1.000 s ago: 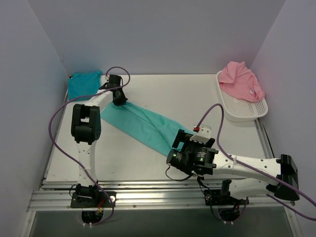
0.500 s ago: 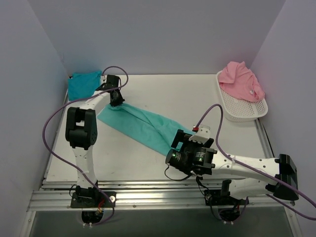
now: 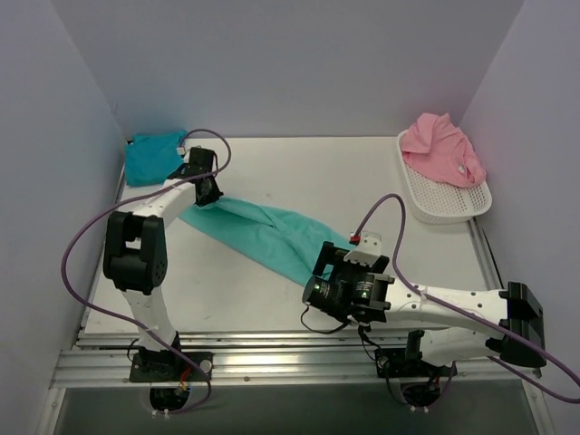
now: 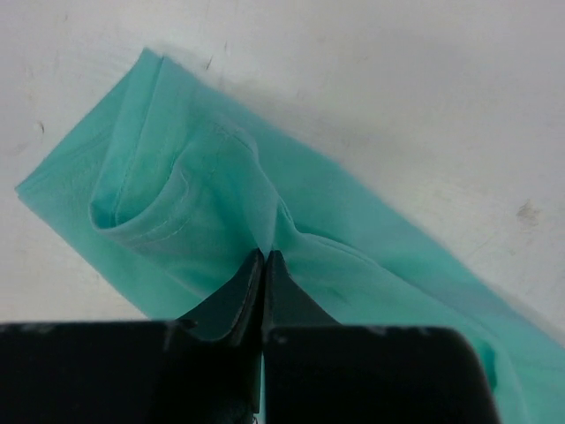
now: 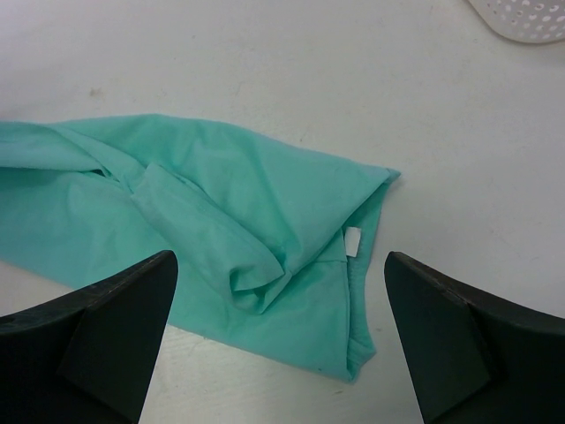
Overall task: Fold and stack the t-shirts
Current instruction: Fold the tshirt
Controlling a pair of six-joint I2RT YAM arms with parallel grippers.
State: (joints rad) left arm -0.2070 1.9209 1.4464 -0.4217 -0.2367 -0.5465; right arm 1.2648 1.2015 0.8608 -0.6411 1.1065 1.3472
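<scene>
Two arms on one shirt.

Nearest: right gripper (image 5: 278, 258), fingers spread wide and gripping nothing. It hangs over the near end of the green shirt (image 5: 221, 194). The right wrist view shows that end bunched, one fold rolled over the top and a small white label at the edge.

Middle: the green shirt (image 3: 272, 234) lies on the table (image 3: 362, 181) as a long twisted band. It runs from near centre out to far left.

Further out: left gripper (image 4: 265, 258), fingers pressed together and pinching a ridge of the green shirt (image 4: 177, 203) close to its far end. The cloth peaks up into the grip, and the corner beyond it lies flat.

Far left corner: blue shirt (image 3: 149, 156), compact, well apart from the right arm. Looks folded, but I cannot confirm that. Far right: pink shirt (image 3: 441, 149), crumpled in the basket (image 3: 444, 210), not yet handled.

Judgement: the step in hand is opening the green shirt flat before any fold.

To do it well:
- The right gripper should take the edge by the label, not the rolled fold on top.
- Draw the two ends apart low over the table until the twist comes out.
- The left pinch may hold only one layer, so check before pulling hard.
- Keep the far end short of the blue shirt.
</scene>
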